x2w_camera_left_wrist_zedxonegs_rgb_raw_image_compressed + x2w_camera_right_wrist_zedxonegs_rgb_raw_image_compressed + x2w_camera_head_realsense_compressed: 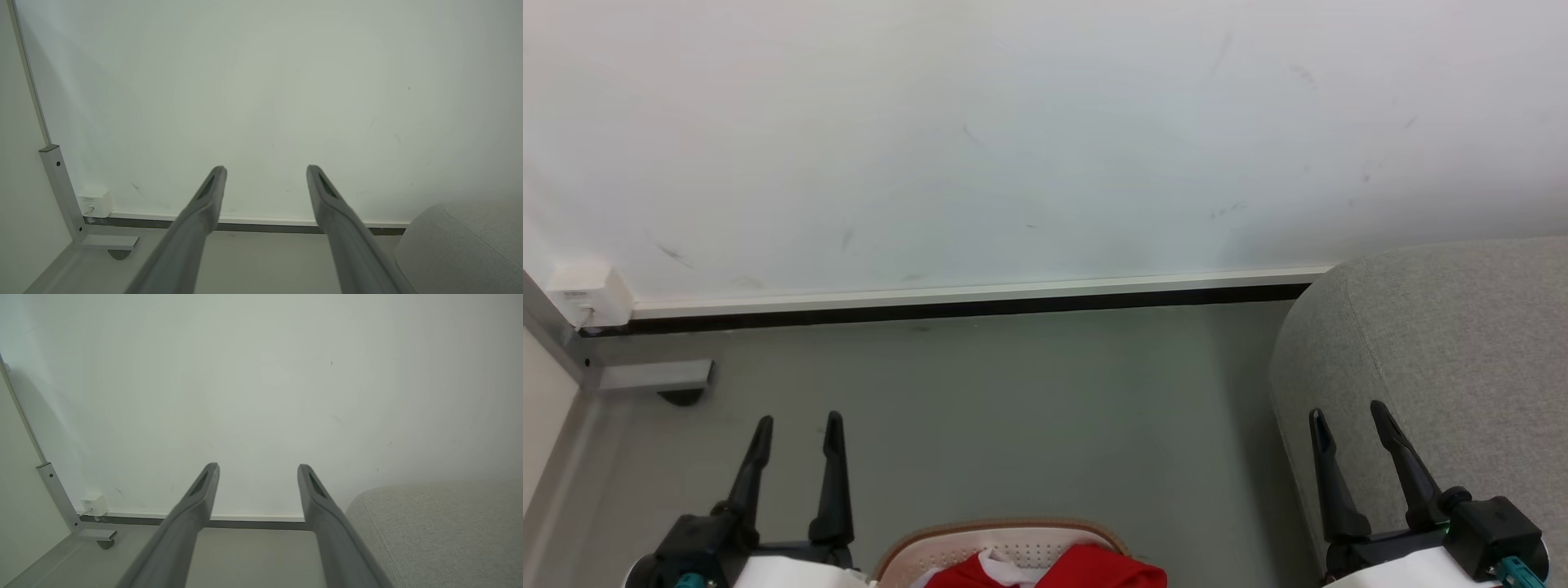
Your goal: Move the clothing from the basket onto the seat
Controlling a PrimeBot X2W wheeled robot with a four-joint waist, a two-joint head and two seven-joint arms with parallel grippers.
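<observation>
At the bottom edge of the head view sits the cream basket (1013, 545) with its tan rim, holding bright red clothing (1094, 572) with a white edge showing. The light grey seat (1445, 367) fills the right side, and also shows in the left wrist view (461, 253) and the right wrist view (441, 531). My left gripper (798, 429) stands open left of the basket, holding nothing. My right gripper (1347, 416) is open in front of the seat's rounded left edge, also holding nothing. Both wrist views show open grippers (265, 171) (257, 467) pointing toward the wall.
A white wall (1013, 139) with a dark skirting strip (964, 306) stands ahead. A grey metal post with a foot plate (658, 376) and a small white box (584, 294) occupy the left corner. Grey floor (1029, 416) lies between basket and wall.
</observation>
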